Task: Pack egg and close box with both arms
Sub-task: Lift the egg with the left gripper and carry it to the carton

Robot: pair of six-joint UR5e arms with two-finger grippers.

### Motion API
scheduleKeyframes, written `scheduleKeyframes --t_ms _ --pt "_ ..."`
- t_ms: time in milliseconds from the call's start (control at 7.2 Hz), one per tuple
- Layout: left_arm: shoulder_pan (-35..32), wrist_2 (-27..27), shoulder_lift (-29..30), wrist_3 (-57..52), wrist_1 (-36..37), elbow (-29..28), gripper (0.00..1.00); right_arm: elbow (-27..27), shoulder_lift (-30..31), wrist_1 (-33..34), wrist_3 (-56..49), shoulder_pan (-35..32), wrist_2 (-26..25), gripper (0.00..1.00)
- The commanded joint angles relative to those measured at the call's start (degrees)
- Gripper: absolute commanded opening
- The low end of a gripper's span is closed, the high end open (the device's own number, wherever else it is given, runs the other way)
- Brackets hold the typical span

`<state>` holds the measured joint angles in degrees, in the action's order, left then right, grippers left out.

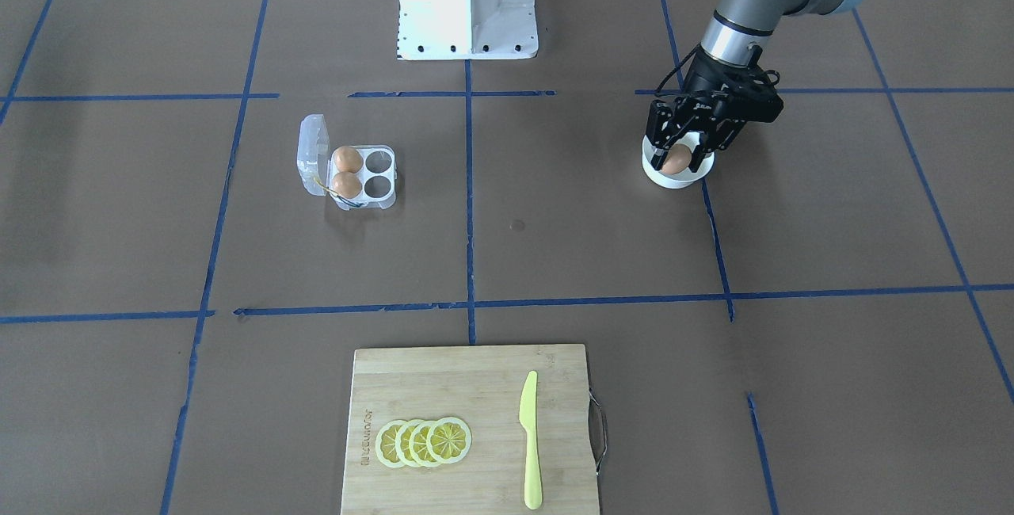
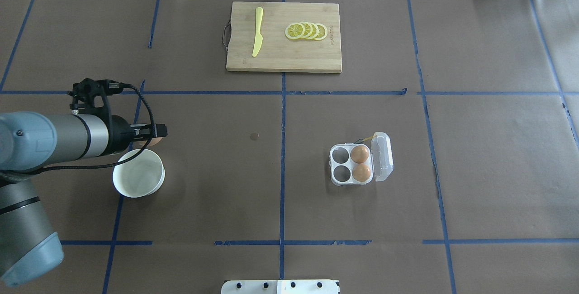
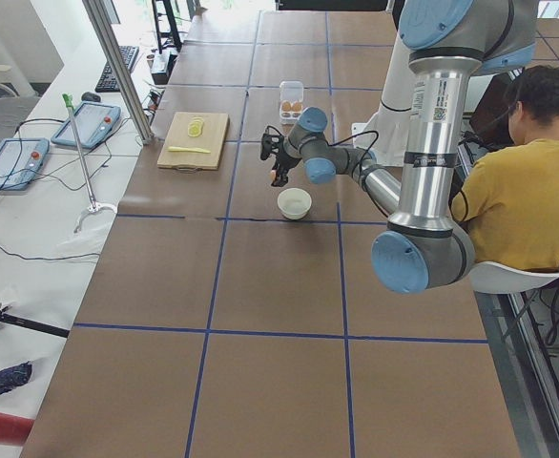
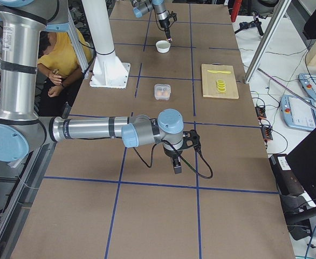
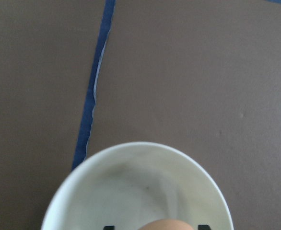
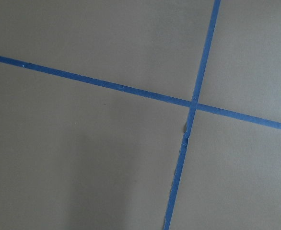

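Note:
My left gripper (image 1: pixel 677 152) is shut on the egg (image 1: pixel 676 161), a brown one, and holds it just above the white bowl (image 1: pixel 673 180). From overhead the egg (image 2: pixel 152 141) peeks out at the left gripper's (image 2: pixel 156 136) tip, beside the bowl's (image 2: pixel 138 181) far rim. In the left wrist view the egg's top (image 5: pixel 167 224) shows over the bowl (image 5: pixel 131 153). The clear box (image 1: pixel 363 174) lies with its lid open and two brown eggs (image 1: pixel 347 159) in it; from overhead the box (image 2: pixel 350 163) sits right of centre. My right gripper (image 4: pixel 177 164) shows only in the exterior right view; I cannot tell its state.
A wooden cutting board (image 2: pixel 280 61) with a yellow knife (image 2: pixel 257 31) and lemon slices (image 2: pixel 306 30) lies at the far middle of the table. The white base pedestal (image 1: pixel 467 8) stands at the robot's side. Blue tape lines cross the brown table.

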<state>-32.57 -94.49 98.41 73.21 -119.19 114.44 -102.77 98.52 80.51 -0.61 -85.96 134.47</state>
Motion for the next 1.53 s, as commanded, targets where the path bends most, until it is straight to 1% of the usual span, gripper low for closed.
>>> scheduleKeyframes --t_ms 0,139,278,417,556,833,972,1111,1250,1389 --pt "0.6 0.3 14.2 -1.3 -0.1 -4.6 0.0 0.1 0.0 0.0 0.0 0.0 0.0 1.0" --pt "1.2 0.0 17.4 -3.6 -2.0 -6.5 0.0 0.1 0.0 0.0 0.0 0.0 0.0 1.0" --pt "2.2 -0.1 18.7 -16.4 -11.6 -9.3 0.0 0.2 0.0 0.0 0.0 0.0 0.0 1.0" --pt "3.2 -0.2 18.5 -19.8 -24.2 -13.2 0.0 0.4 0.0 0.0 0.0 0.0 0.0 1.0" --pt "5.0 -0.2 19.3 -20.6 -32.7 -18.2 0.0 0.4 0.0 0.0 0.0 0.0 0.0 1.0" --pt "9.7 0.1 25.8 -21.1 -41.4 -25.6 0.0 0.4 0.0 0.0 0.1 0.0 0.0 1.0" --pt "11.4 2.6 26.9 -21.0 -46.1 -28.8 0.0 0.4 -0.2 0.0 0.1 0.0 -0.1 1.0" --pt "13.0 6.0 28.2 -21.0 -48.9 -31.8 0.0 0.4 -0.2 0.0 0.1 0.0 -0.1 1.0" --pt "13.7 6.9 30.9 -21.0 -51.7 -36.0 0.0 0.4 -0.2 0.0 0.0 0.0 -0.1 1.0" --pt "15.2 9.7 33.0 -21.0 -53.2 -39.4 0.0 0.4 -0.2 0.0 0.1 0.0 -0.2 1.0"
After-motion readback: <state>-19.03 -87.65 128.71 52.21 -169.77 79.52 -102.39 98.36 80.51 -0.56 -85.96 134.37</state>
